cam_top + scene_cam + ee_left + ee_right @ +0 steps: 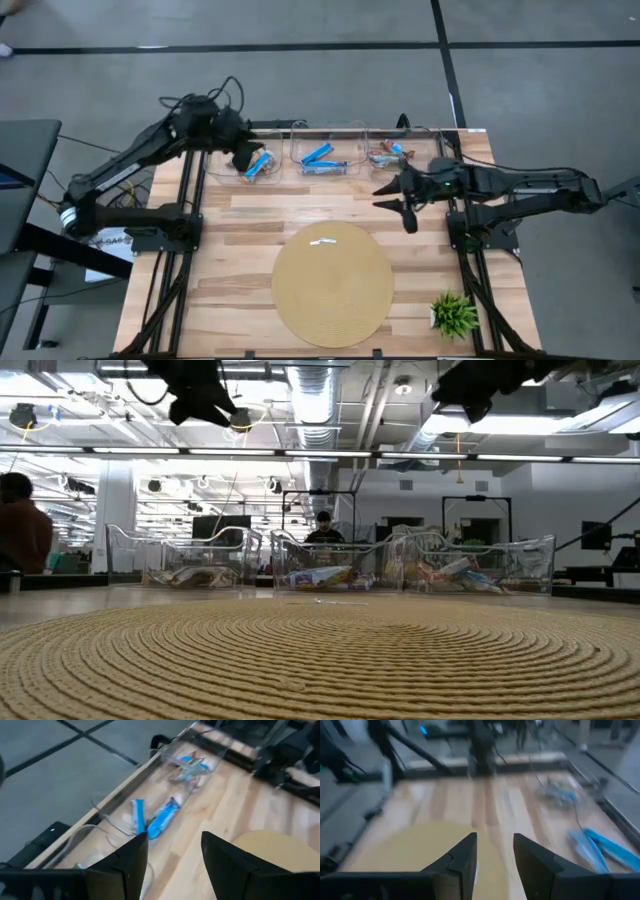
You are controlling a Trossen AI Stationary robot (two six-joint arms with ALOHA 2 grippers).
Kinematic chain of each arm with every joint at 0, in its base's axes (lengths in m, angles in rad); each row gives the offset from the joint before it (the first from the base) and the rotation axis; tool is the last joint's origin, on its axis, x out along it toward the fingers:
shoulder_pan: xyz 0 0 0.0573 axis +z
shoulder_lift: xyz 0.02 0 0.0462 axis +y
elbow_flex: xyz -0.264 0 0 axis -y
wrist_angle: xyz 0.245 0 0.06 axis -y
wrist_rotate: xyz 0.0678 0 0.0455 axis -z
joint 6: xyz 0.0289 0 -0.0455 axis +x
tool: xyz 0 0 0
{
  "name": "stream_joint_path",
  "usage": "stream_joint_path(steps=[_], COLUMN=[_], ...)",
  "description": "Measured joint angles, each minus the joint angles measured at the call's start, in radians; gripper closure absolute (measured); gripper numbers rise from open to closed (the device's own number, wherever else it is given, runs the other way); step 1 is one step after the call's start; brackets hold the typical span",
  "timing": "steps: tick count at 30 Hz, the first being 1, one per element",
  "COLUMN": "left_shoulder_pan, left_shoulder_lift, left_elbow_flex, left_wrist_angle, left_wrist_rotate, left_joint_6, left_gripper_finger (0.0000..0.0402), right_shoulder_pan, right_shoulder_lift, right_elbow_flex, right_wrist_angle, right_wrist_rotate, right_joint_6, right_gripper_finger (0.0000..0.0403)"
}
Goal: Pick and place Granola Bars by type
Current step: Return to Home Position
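A pale wooden table (250,225) fills the middle of the high view. A big round woven mat (333,283) covers much of its near half, bare but for a small pale fleck (322,240).

The left arm reaches in from the table's left side. The left gripper (243,158) hangs over the left bin (225,180) and hides part of what lies in it. Its fingers (131,865) stand spread with nothing between them.

The right arm comes in from the right. The right gripper (384,197) is above bare wood between the mat and the right bin (425,132), its fingers (462,857) likewise parted and empty.

The left bin, middle bin (345,130) and right bin, all clear, stand in a row along the far edge.

A small green plant (453,313) sits at the near right corner, well apart from both arms.

All the granola bars (322,160) lie inside the bins. The middle bin holds blue ones and the right bin a mixed reddish and blue heap, while in the left bin a blue wrapper shows just beside the left gripper.

In the low view, a person (22,530) stands beyond the table at the left. A second person (323,528) shows behind the middle bin.
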Motion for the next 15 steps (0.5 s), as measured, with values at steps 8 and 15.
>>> stream_joint_path(steps=[8,15], left_shoulder_pan=[0.0,0.0], left_shoulder_lift=[-0.122,-0.134], left_elbow_flex=[-0.074,-0.08], left_wrist_angle=[0.012,0.0], left_wrist_rotate=[0.02,0.021], left_joint_6=[-0.02,0.014], left_gripper_finger=[0.0223,0.0223], right_shoulder_pan=[0.002,0.01], right_shoulder_lift=[-0.141,-0.202], right_elbow_flex=[-0.169,-0.333], right_wrist_angle=[0.227,0.511], right_wrist_rotate=[-0.029,-0.125], right_joint_6=[0.07,0.077], right_gripper_finger=[0.028,0.028])
